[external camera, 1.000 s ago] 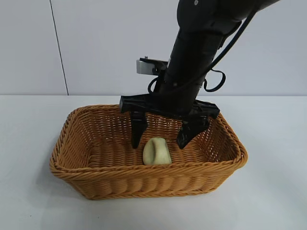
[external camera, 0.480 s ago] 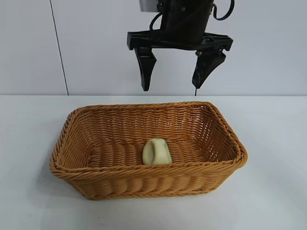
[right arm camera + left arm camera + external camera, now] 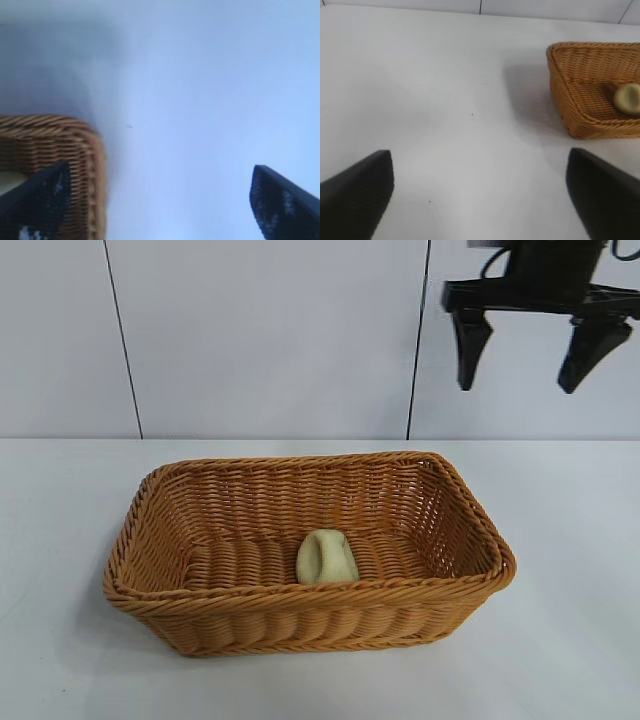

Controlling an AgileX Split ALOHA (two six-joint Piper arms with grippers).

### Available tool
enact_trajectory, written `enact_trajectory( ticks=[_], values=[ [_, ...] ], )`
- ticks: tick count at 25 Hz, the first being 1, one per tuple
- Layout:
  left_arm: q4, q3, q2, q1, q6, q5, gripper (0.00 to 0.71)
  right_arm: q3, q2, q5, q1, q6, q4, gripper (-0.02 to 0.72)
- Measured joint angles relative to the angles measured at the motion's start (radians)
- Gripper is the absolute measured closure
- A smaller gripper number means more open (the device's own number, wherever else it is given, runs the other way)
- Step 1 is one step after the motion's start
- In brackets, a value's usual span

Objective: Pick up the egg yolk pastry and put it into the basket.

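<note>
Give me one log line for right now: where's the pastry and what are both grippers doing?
egg yolk pastry: inside basket, released | right gripper: open, empty, high above table, beyond basket's right end | left gripper: open, empty, over bare table

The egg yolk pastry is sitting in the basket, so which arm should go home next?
Right. The right gripper hangs open and empty high above the table, while the egg yolk pastry lies in the basket. The left gripper looks parked off to the side.

A robot test bench or lab setup is suggested rather than a home. A plain, bare white tabletop (image 3: 80, 540) is backed by smooth pale grey wall panels (image 3: 270, 340) divided by 2 thin dark vertical seams, and a black robot gripper (image 3: 528, 352) is seen hanging above it. No household furnishings are shown.
</note>
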Motion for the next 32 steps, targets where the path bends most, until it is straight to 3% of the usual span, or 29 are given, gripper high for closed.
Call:
enact_trajectory(
  ticks=[11,27,32],
  values=[
    [0.000,0.000,0.000,0.000,0.000,0.000,0.039,0.281,-0.138,0.001,0.046,-0.046,0.018,0.008],
    [0.000,0.000,0.000,0.000,0.000,0.000,0.039,0.872,-0.802,-0.004,0.060,-0.085,0.029,0.008],
    [0.000,0.000,0.000,0.000,0.000,0.000,0.039,1.151,-1.113,-0.106,0.060,-0.149,0.036,0.008]
  ],
)
